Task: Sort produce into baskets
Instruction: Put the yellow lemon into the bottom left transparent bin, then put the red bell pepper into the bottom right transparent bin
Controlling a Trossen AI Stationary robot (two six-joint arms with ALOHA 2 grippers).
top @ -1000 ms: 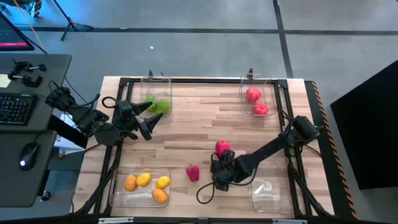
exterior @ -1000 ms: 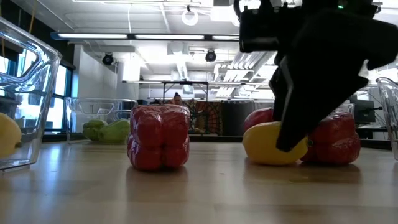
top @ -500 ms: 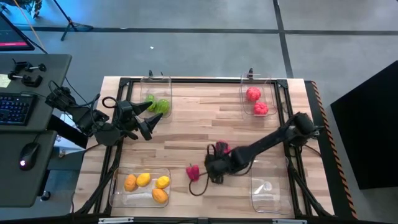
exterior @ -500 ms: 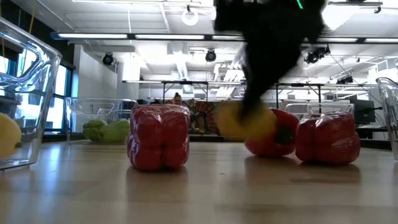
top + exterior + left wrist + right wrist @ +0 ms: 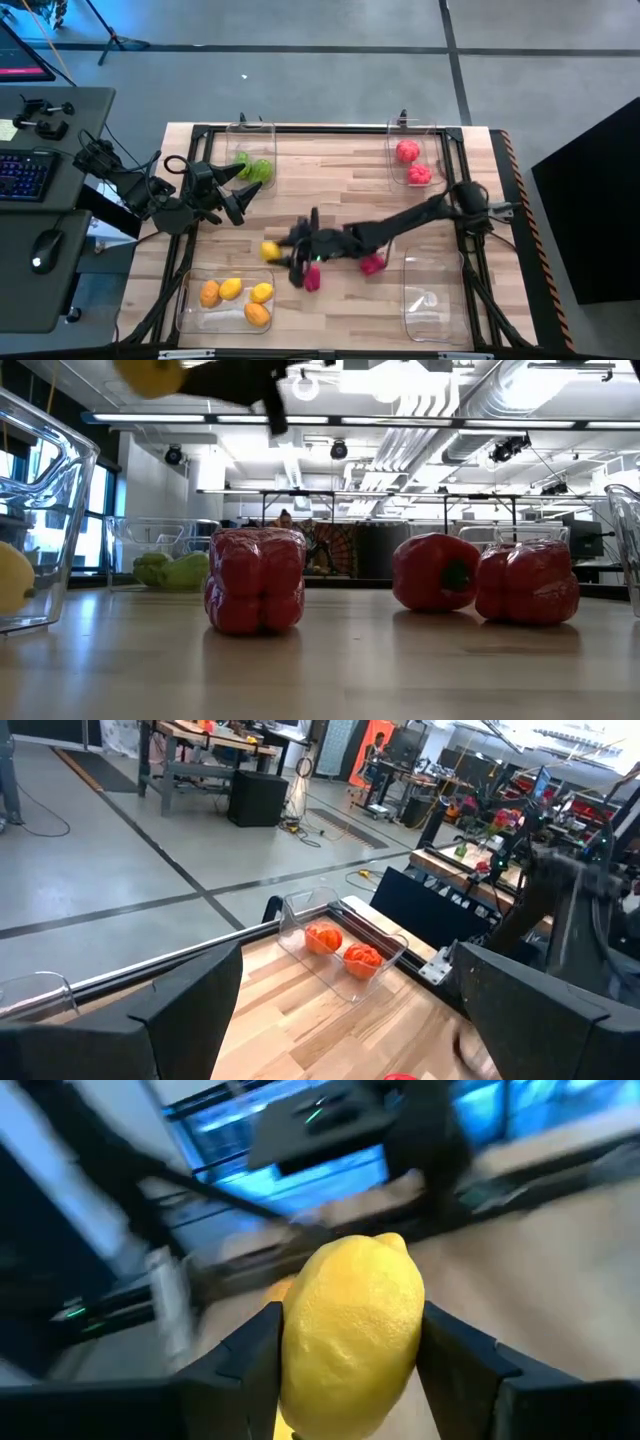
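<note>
My right gripper [image 5: 278, 250] reaches from the table's right side to left of centre and is shut on a yellow lemon [image 5: 269, 250], which shows high up in the low view [image 5: 150, 374]. Three red peppers [image 5: 312, 280] [image 5: 372, 264] rest on the wooden table under the arm. My left gripper [image 5: 243, 200] stands open at the left, beside the basket with green produce [image 5: 256, 168]. The near left basket [image 5: 190, 302] holds yellow and orange pieces; the far right basket [image 5: 433, 150] holds two red pieces. My right gripper pinches the lemon by its two long sides [image 5: 297, 1350] between both fingers [image 5: 245, 1365]. The fingers lie nearly level and point toward the table's left edge. The lemon is lifted well clear of the table, and its pointed end [image 5: 390, 1245] sticks out past the fingertips.
A clear basket [image 5: 436, 310] stands at the near right corner. In the low view three red peppers [image 5: 255, 580] [image 5: 435, 572] [image 5: 527, 582] stand on the tabletop. A desk with a keyboard and a mouse [image 5: 40, 250] lies beyond the table's left edge.
My right gripper has lifted the lemon off the table beside the red peppers and carried it up and toward the table's left edge. Meanwhile it has tipped from pointing down to nearly level. The peppers have stayed on the table.
</note>
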